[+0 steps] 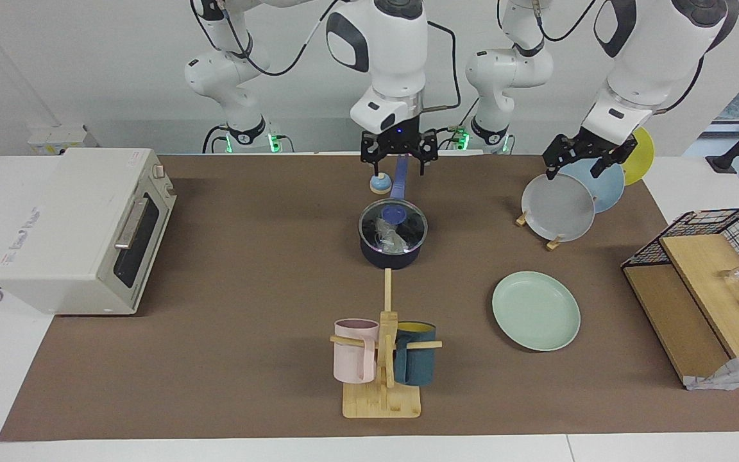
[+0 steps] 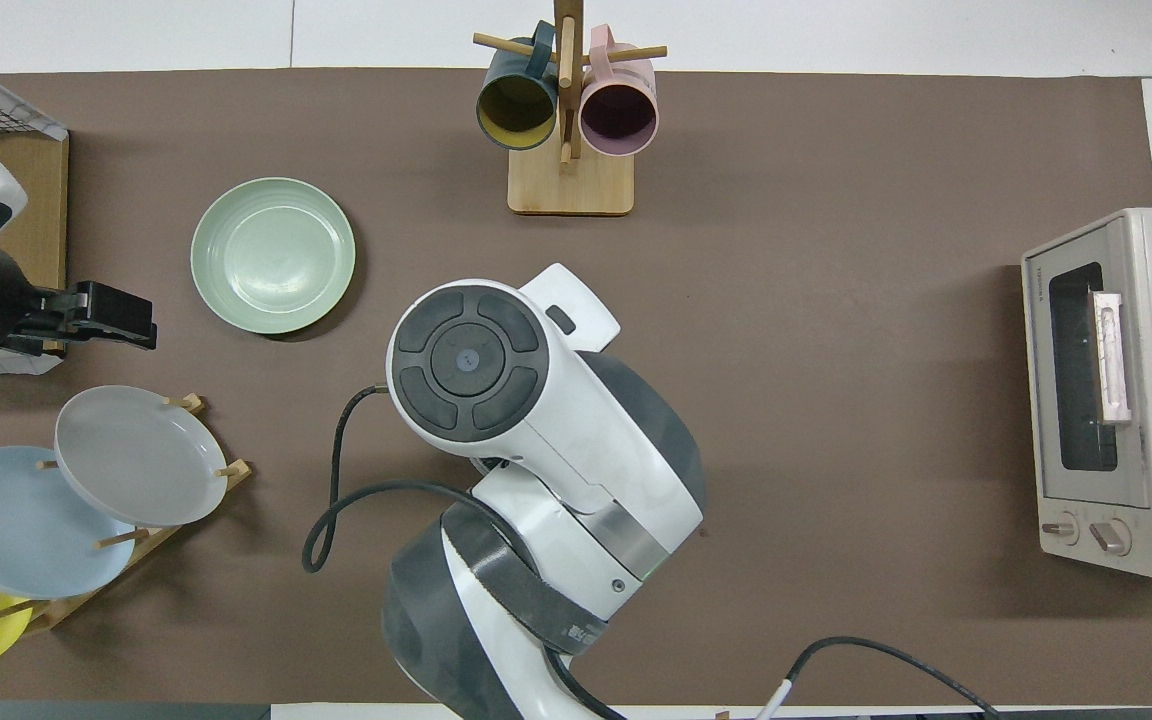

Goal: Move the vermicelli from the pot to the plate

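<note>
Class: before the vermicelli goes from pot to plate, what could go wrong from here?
The glass lid is on the pot, covering the vermicelli; tilting the pot could slide it off.
The right hand hangs open over the pot's handle, a small blue object beside it that may get knocked.
The plate lies apart from the pot, so strands may drop on the mat. The left hand waits over the plate rack.

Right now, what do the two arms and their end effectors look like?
Both arms have glossy white rounded shells with dark grey joint sections. Black cables loop along them, and green lights glow at the bases. The right end effector is black with two short fingers and a small blue light above them. The left end effector is also black. A round dark grey cap with segmented panels tops one joint.
</note>
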Robot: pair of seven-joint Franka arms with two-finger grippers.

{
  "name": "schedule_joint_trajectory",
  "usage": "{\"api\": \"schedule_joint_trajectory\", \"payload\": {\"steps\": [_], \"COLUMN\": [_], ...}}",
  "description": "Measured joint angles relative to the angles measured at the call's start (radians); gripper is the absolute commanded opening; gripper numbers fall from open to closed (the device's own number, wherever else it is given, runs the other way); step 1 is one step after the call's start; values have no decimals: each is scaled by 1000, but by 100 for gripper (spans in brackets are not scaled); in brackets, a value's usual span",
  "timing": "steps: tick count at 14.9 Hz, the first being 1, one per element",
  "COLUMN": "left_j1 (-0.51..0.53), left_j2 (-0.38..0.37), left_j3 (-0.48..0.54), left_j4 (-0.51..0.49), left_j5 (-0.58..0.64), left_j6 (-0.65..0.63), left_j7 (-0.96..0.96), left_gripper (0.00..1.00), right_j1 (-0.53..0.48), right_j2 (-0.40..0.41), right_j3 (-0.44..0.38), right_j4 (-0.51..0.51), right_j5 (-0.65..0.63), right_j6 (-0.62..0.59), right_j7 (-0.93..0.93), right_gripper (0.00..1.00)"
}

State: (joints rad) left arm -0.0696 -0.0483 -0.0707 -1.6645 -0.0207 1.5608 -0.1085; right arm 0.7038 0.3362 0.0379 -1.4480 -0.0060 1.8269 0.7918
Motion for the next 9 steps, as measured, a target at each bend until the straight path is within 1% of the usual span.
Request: {"api": "schedule_joint_trajectory", "payload": {"steps": [3,7,9], "left_j1": [0,0,0], "left_j2": [0,0,0], "left_j3": [0,0,0], "left_j4": [0,0,0], "left_j5": [0,0,0], "left_j6": [0,0,0], "left_j7": [0,0,0], "left_gripper": [100,100,100], "right_j1": [9,24,22], "right_j2": [-1,0,0], "right_j3": [1,1,-2], "right_j4": [-62,-156,-184], "right_j5": [-34,-46,-47], "right_j6": [23,117,146], "right_j7": [0,0,0], "right_gripper": [100,100,100]}}
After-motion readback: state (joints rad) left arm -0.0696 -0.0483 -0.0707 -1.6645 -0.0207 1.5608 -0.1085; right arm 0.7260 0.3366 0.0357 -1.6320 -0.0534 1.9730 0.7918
